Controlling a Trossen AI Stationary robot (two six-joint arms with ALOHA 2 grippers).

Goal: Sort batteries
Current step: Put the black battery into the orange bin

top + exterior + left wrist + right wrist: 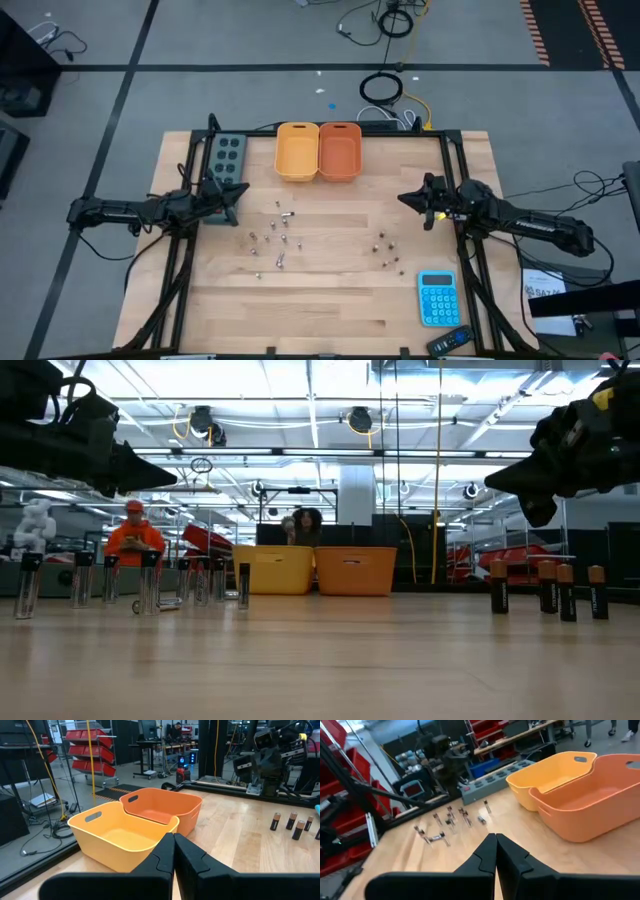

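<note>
Both hands idle over the desk (pixel 330 310), batteries unsorted.

I can't count the batteries (pixel 272 238): too tiny from above, a loose cluster left of centre, a smaller one (pixel 388 252) to the right, some upright, some lying. The yellow bin (pixel 117 837) and orange bin (pixel 165 810) touch at the far edge, both empty. My left hand (pixel 174 851) and right hand (pixel 495 851) have fingers pressed together, holding nothing.

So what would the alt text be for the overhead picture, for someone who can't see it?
Seen from above, small batteries lie scattered mid-table on a wooden table, below a yellow bin and an orange bin side by side. The left claw and right claw, both shut and empty, flank them; a blue calculator sits near the right corner.
</note>
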